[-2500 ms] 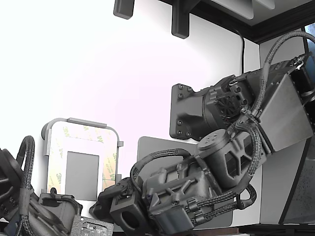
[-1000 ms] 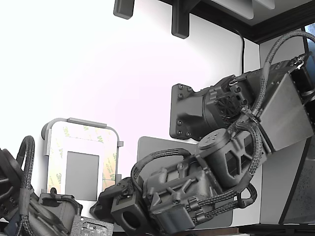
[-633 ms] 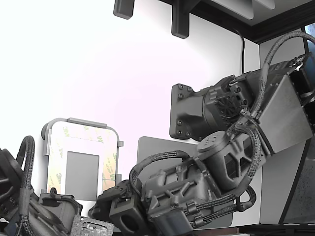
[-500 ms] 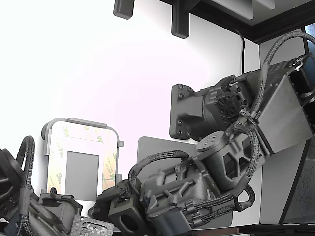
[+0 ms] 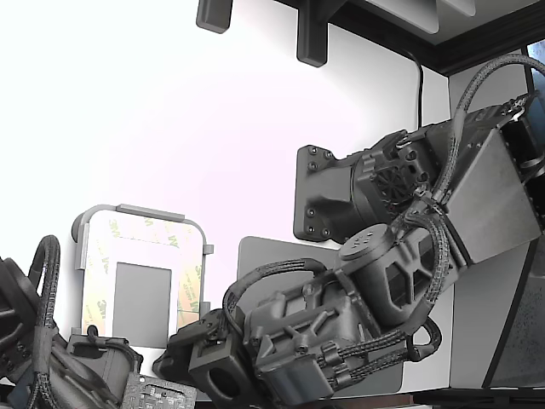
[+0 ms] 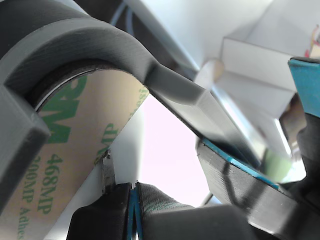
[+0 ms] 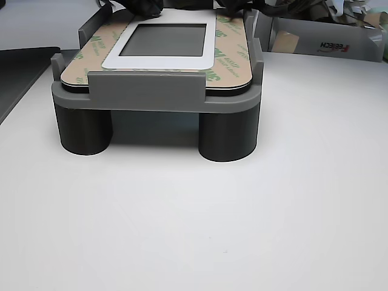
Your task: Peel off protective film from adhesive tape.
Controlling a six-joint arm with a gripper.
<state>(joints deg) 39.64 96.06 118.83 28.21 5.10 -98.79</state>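
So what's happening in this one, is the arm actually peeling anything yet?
One arm has its gripper down at a corner of the grey fixture holding the plate. The protective film, cream with green 3M print, appears to lie flat around the grey rectangle, so nothing looks peeled yet. In the wrist view the fingertips look pressed together right at the liner's edge; whether they have pinched it is unclear.

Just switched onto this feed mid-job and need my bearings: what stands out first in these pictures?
The bulky dark grey robot arm fills the exterior view's right and reaches down toward the lower middle. At the exterior view's lower left sits a white rounded-corner plate bordered by cream protective film with green 3M print, resting on a grey fixture with round legs. In the wrist view that film looms very close; the claw's state is unclear.
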